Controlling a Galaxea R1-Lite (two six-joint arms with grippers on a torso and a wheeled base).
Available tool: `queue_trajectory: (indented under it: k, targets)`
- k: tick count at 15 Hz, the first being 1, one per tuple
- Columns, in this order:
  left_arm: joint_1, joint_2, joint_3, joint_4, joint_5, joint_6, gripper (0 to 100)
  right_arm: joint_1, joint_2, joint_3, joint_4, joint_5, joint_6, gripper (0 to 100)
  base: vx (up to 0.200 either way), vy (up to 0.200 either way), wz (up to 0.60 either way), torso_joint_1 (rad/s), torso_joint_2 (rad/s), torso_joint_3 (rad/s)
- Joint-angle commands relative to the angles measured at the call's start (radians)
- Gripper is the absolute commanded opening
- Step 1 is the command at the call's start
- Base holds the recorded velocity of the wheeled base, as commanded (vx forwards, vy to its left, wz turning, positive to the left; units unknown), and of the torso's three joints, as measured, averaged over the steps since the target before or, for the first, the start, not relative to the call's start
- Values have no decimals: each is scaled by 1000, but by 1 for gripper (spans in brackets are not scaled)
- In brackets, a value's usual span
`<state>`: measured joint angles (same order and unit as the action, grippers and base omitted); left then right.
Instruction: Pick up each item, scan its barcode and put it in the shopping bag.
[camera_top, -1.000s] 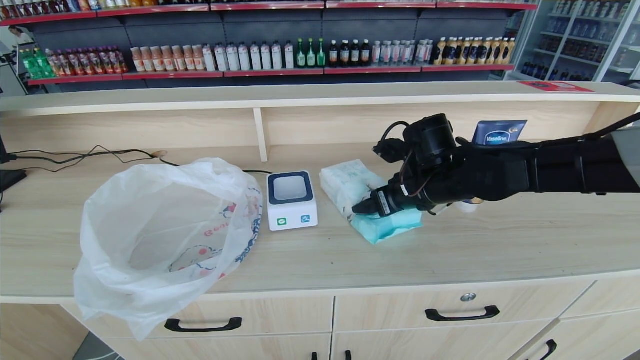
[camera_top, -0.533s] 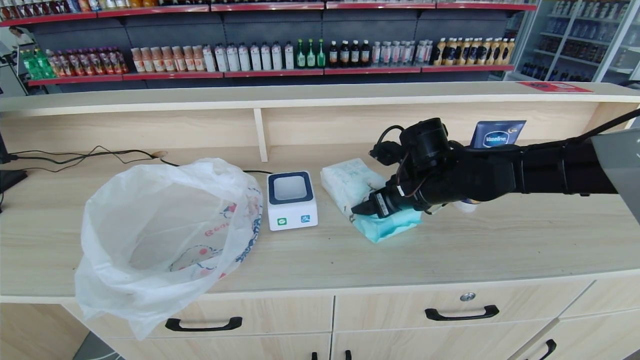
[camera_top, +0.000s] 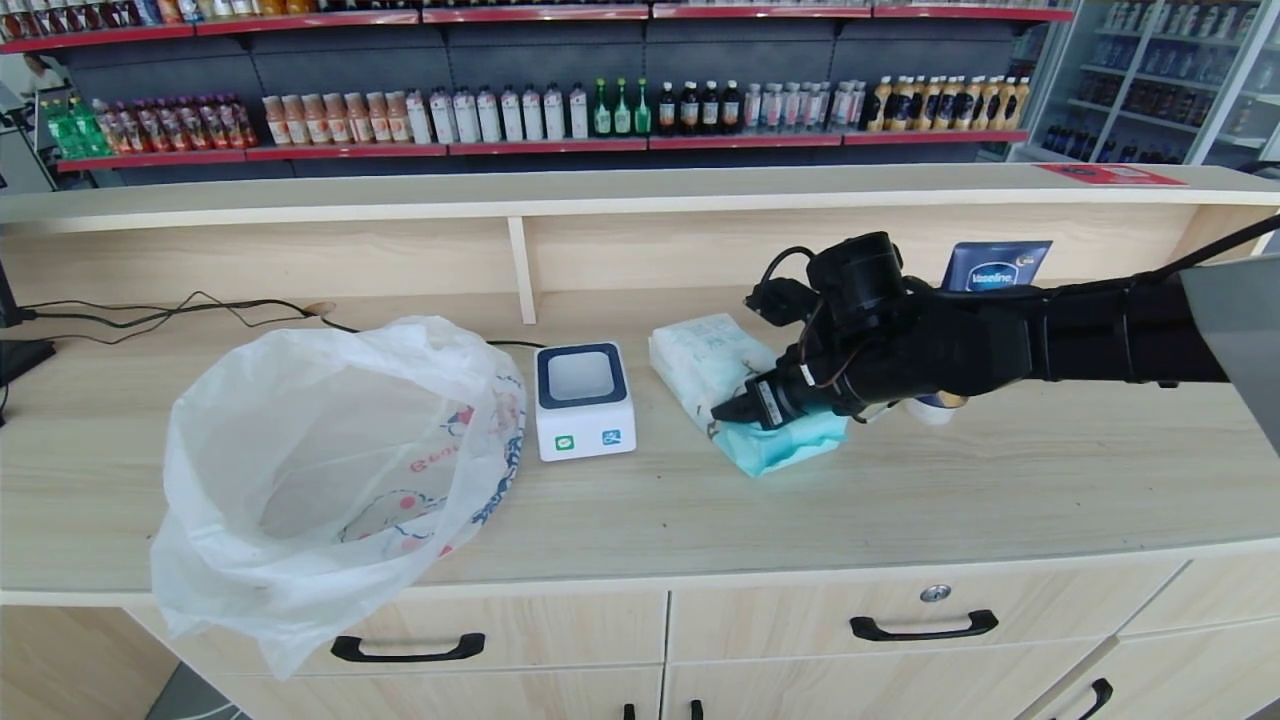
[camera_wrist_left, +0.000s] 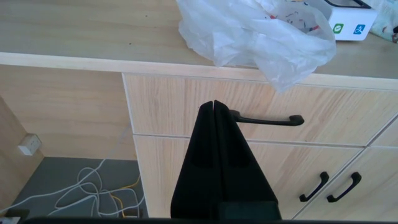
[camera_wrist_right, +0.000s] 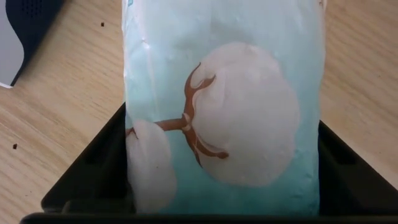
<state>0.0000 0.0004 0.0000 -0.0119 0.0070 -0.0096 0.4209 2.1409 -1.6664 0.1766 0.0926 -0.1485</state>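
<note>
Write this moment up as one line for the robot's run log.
step: grasping | right gripper: shut on tissue pack, beside barcode scanner | left gripper: shut, low before drawers | shopping bag: open on counter

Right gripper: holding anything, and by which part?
Yes: the right gripper clamps the tissue pack across its width, fingers on both long sides near the teal end.

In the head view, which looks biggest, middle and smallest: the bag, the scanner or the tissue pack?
Largest: shopping bag, by far.
Next: tissue pack, though partly hidden.
Smallest: scanner.
</note>
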Motion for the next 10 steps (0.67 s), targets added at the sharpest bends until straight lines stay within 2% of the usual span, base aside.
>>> queue_trajectory:
  k: [1, 8, 10]
  targets:
    - [0, 1, 0, 0, 1, 0, 0, -10, -4, -6, -2, 1, 1, 0, 0, 0, 0, 0, 0, 0]
    - [0, 1, 0, 0, 1, 2, 0, -8, -76, 22, -14, -1, 14, 0, 0, 0, 0, 0, 0, 0]
    - [0, 0, 0, 0, 1, 2, 0, 12, -121, 36, -25, -10, 52, 0, 0, 0, 0, 0, 0, 0]
